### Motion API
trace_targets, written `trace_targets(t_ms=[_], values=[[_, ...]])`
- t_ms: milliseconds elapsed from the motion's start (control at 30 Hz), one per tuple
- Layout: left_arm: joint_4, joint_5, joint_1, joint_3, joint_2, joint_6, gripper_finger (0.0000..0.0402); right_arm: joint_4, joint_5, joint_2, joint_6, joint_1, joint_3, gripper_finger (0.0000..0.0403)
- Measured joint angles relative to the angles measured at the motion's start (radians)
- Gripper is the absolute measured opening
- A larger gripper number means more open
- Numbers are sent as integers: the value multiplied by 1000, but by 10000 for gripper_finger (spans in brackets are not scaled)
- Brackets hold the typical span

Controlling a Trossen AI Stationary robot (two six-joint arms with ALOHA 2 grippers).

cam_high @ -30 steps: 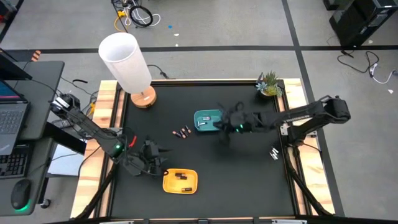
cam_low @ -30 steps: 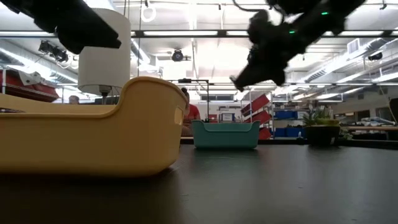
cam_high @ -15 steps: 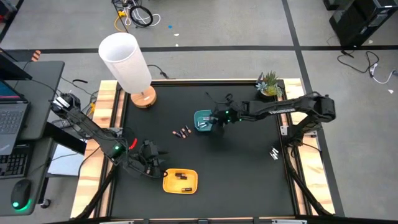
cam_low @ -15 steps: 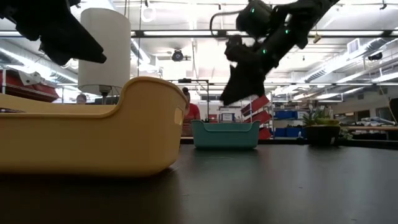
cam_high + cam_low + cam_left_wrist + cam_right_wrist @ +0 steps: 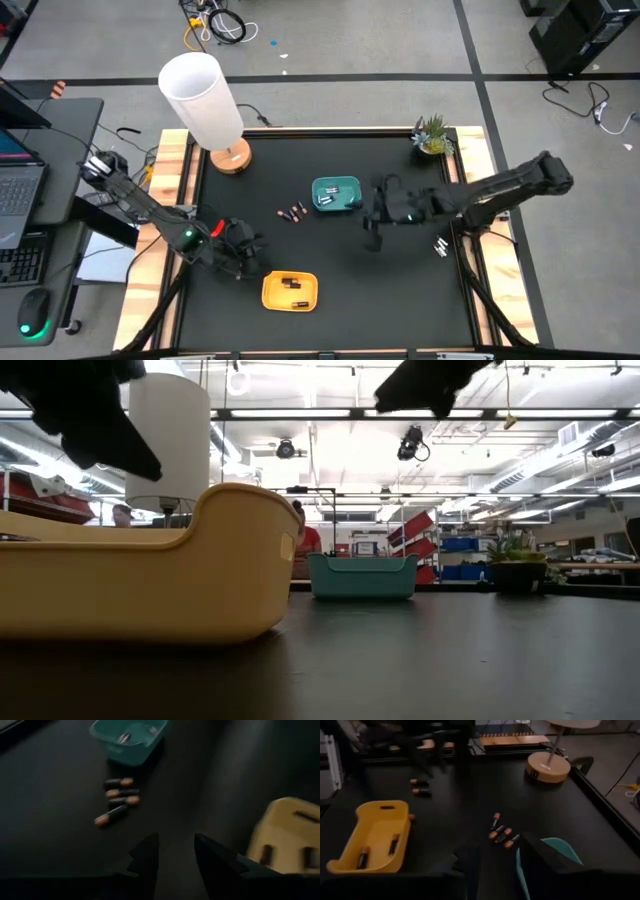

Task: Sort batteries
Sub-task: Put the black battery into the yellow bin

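**A:** Where do the batteries lie right now?

**B:** Seen from above, four loose copper-ended cells (image 5: 292,212) sit in a tight cluster at about 10 o'clock from the table's centre. They are just off the teal tray (image 5: 322,183), at its 8 o'clock. A silvery pair (image 5: 440,246) lies by the table's edge at 3 o'clock. The teal tray already holds silvery cells, and the yellow tray (image 5: 270,297), at 7 o'clock, holds two dark ones (image 5: 291,284).

**A:** And the grippers?

**B:** The right gripper (image 5: 496,851) hangs above the table at 4 o'clock of the teal tray, with its fingers spread and nothing between them. The left gripper (image 5: 175,839) waits at 10 o'clock of the yellow tray, also spread and empty. Its camera looks straight at the cluster.

**A:** So the next pick is a copper cell for the yellow tray?

**B:** I judge so, and the left arm looks better placed for it, since it sits between the cluster and that tray.

**A:** How would it do that well?

**B:** It should take an outermost cell, not a middle one, because they lie side by side and nearly touching. A finger pushed between them would probably roll the neighbours away. The jaws should line up across the cell's short width and come straight down. They should close only once both fingertips are level with the cell's middle, or the round body may squirt out.

**A:** Any hazard?

**B:** The teal tray's wall is close to the cluster, so the approach is safer from the 7 o'clock side.
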Motion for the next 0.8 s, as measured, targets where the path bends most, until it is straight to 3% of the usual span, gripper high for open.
trace_targets(t_ms=[167,333,433,633,800], values=[[-66,37,64,0,0,-3,140,-2,107,1,74,135,-19,110],[-42,14,110,0,0,77,140,113,130,69,118,166,-43,105],[-19,-46,108,0,0,124,140,159,62,159,94,131,2,102],[-45,-33,108,-22,0,141,140,148,-163,371,21,4,190,101],[-44,-34,108,-53,0,166,140,67,-263,519,-90,-92,374,100]])
